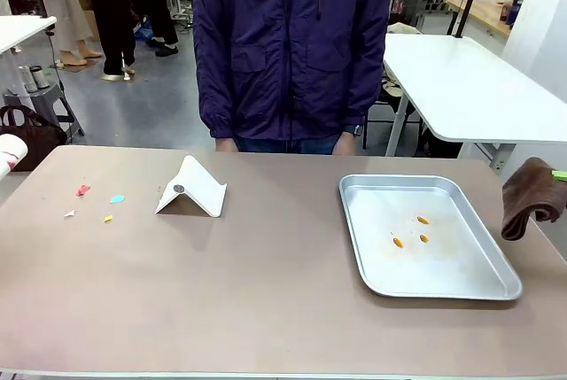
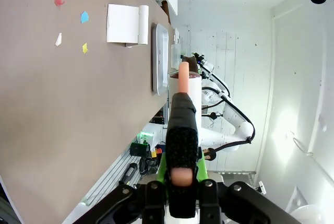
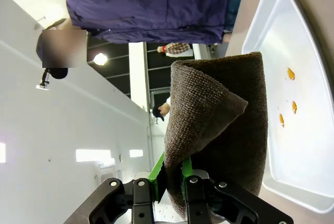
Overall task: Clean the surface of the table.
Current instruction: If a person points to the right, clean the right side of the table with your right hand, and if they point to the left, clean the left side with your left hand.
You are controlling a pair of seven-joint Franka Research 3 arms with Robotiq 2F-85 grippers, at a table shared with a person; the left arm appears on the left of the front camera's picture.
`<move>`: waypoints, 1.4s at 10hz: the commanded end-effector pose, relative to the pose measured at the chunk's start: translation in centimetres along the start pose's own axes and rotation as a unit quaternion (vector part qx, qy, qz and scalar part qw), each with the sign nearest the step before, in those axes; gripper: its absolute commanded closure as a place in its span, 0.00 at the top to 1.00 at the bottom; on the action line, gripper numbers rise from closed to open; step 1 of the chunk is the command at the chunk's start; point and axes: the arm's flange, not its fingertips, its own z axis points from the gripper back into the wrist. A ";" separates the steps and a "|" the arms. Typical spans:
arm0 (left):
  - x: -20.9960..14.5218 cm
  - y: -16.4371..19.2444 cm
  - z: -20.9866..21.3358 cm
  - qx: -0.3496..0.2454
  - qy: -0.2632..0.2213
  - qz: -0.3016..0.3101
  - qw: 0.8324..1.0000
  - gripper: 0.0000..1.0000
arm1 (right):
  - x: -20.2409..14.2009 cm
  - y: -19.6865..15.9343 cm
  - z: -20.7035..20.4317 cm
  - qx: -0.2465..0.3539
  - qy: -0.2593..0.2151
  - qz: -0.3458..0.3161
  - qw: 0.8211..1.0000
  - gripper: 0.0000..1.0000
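Note:
The beige-brown table (image 1: 266, 291) carries small paper scraps at its left: red (image 1: 82, 190), blue (image 1: 117, 198), white (image 1: 69, 213) and yellow (image 1: 107, 218). The left wrist view shows the same scraps (image 2: 84, 16) on the table (image 2: 52, 119). My left gripper (image 2: 181, 178) is shut on a black-sleeved, peach-coloured stick tool (image 2: 181, 130), held off the table's left side. My right gripper (image 3: 172, 179) is shut on a folded brown cloth (image 3: 224, 109). That cloth (image 1: 527, 198) hangs at the table's right edge beside the tray.
A silver metal tray (image 1: 443, 265) with three orange bits (image 1: 423, 220) lies on the right half. A white folded, tent-like piece (image 1: 190, 190) stands left of centre. A person in a dark purple jacket (image 1: 292, 43) stands at the far edge. White tables stand behind.

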 end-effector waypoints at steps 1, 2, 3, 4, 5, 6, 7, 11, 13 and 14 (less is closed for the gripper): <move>-0.3 -0.5 0.0 0.004 0.002 -0.001 1.000 0.13 | 0.0 0.3 0.0 0.009 0.000 0.001 1.000 0.00; -0.3 -0.5 0.0 0.004 0.002 -0.001 1.000 0.13 | 0.0 0.3 0.0 0.009 0.000 0.001 1.000 0.00; -0.3 -0.5 0.0 0.004 0.002 -0.001 1.000 0.13 | 0.0 0.3 0.0 0.009 0.000 0.001 1.000 0.00; -0.3 -0.5 0.0 0.004 0.002 -0.001 1.000 0.13 | 0.0 0.3 0.0 0.009 0.000 0.001 1.000 0.00; -0.3 -0.5 0.0 0.004 0.002 -0.001 1.000 0.13 | 0.0 0.3 0.0 0.009 0.000 0.001 1.000 0.00; -0.3 -0.5 0.0 0.004 0.002 -0.001 1.000 0.13 | 0.0 0.3 0.0 0.009 0.000 0.001 1.000 0.00; -0.3 -0.5 0.0 0.004 0.002 -0.001 1.000 0.13 | 0.0 0.3 0.0 0.009 0.000 0.001 1.000 0.00; -0.3 -0.5 0.0 0.004 0.002 -0.001 1.000 0.13 | 0.0 0.3 0.0 0.009 0.000 0.001 1.000 0.00; -0.3 -0.5 0.0 0.004 0.002 -0.001 1.000 0.13 | 0.0 0.3 0.0 0.009 0.000 0.001 1.000 0.00; -0.3 -0.5 0.0 0.004 0.002 -0.001 1.000 0.13 | 0.0 0.3 0.0 0.009 0.000 0.001 1.000 0.00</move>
